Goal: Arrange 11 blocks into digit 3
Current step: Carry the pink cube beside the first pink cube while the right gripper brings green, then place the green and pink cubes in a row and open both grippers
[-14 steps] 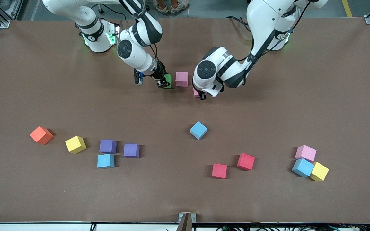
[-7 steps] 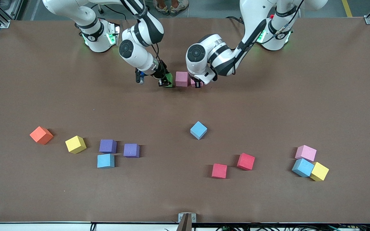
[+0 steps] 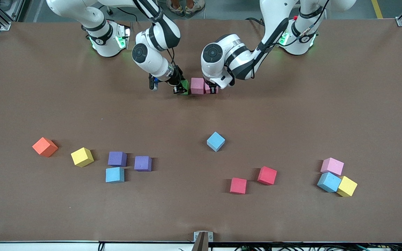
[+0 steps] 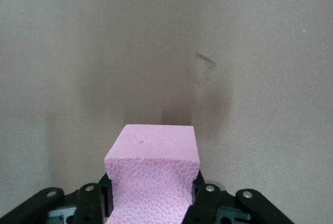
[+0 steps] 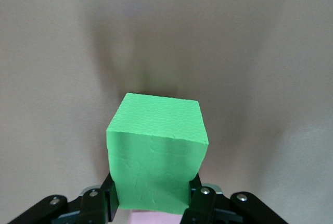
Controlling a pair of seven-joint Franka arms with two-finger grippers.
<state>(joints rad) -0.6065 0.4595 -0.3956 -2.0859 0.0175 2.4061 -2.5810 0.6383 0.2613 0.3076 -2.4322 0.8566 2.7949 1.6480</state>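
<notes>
Crowding was the risk: the right pincer (image 3: 179, 90) gripped the green block (image 3: 184, 87) at nine o'clock of the placed pink block (image 3: 197, 85), the left pincer (image 3: 213, 91) clamped another pink block (image 3: 208, 88) at three; either could nudge it on release.

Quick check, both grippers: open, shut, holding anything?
Left gripper: shut on a pink foam cube, beside the placed pink foam cube.
Right gripper: shut on the green foam cube, beside that same placed cube.
</notes>
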